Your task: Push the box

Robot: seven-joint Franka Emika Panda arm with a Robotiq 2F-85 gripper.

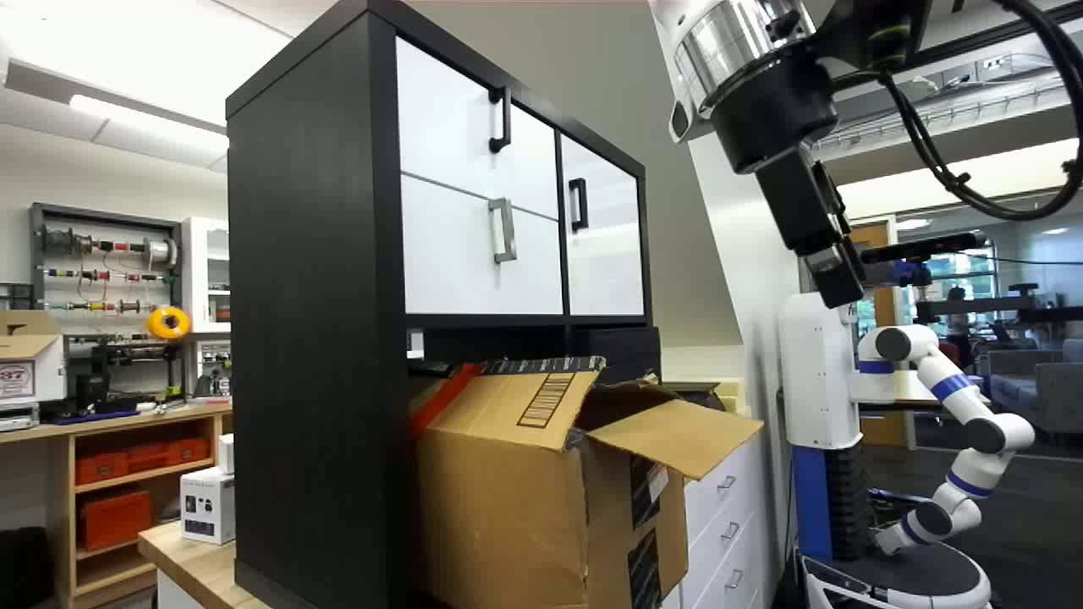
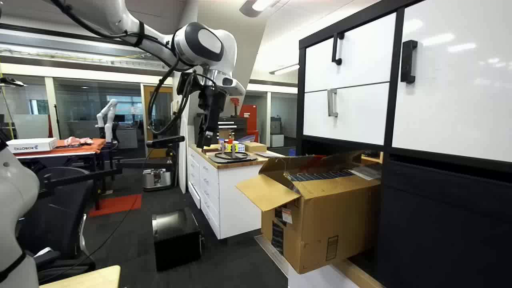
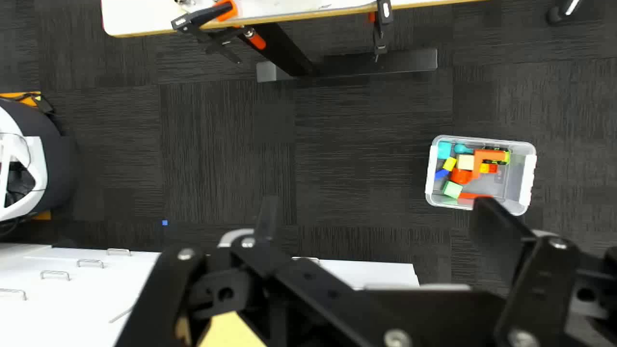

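Angular matte-black fingers (image 3: 496,231) stand wide apart, well clear of the loose-flapped, tan cardboard box (image 1: 503,507).

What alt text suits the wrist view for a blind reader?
The open black tool spans the bottom, with dark carpet beyond it. A clear bin of colorful toys sits at right; a white table shows at top, white drawers at lower left.
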